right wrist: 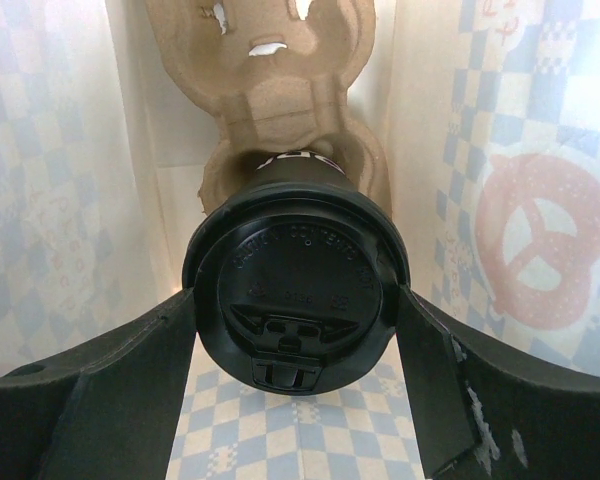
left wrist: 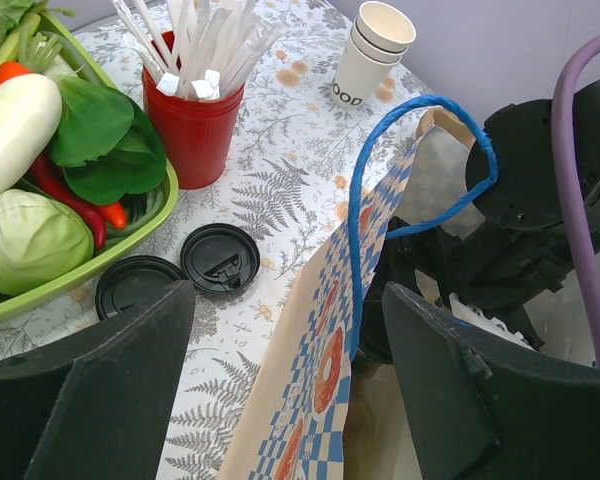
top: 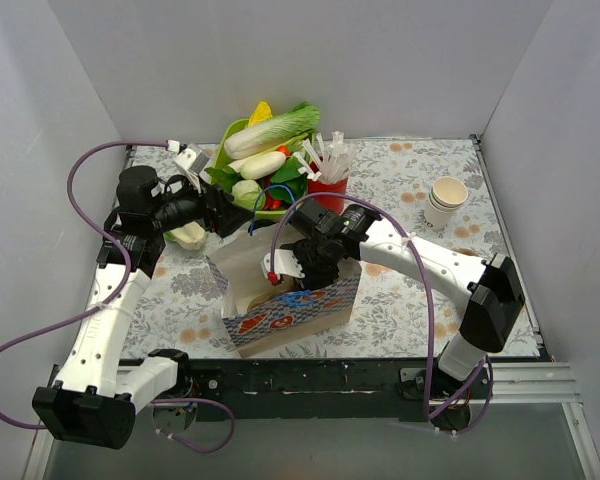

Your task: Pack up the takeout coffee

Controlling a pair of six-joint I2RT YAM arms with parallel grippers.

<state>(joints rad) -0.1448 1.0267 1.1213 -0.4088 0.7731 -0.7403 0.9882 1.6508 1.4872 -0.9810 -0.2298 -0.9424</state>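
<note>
The takeout coffee (right wrist: pixel 295 290), a paper cup with a round black lid, stands in a brown pulp cup carrier (right wrist: pixel 270 80) inside the checkered paper bag (top: pixel 290 305). My right gripper (right wrist: pixel 295 310) reaches down into the bag (right wrist: pixel 520 230), and its two fingers press the lid's sides. In the top view the right gripper (top: pixel 298 275) is inside the bag and hides the cup. My left gripper (left wrist: pixel 290 340) is open at the bag's far left edge, with the bag wall (left wrist: pixel 325 370) and blue handle (left wrist: pixel 420 110) between its wide-spread fingers.
A red straw holder (left wrist: pixel 195 125) stands behind the bag. Two loose black lids (left wrist: pixel 220 258) lie beside a green tray (left wrist: pixel 70 280) of vegetables. Stacked lidless white cups (top: pixel 446 200) stand at the back right. White walls enclose the table.
</note>
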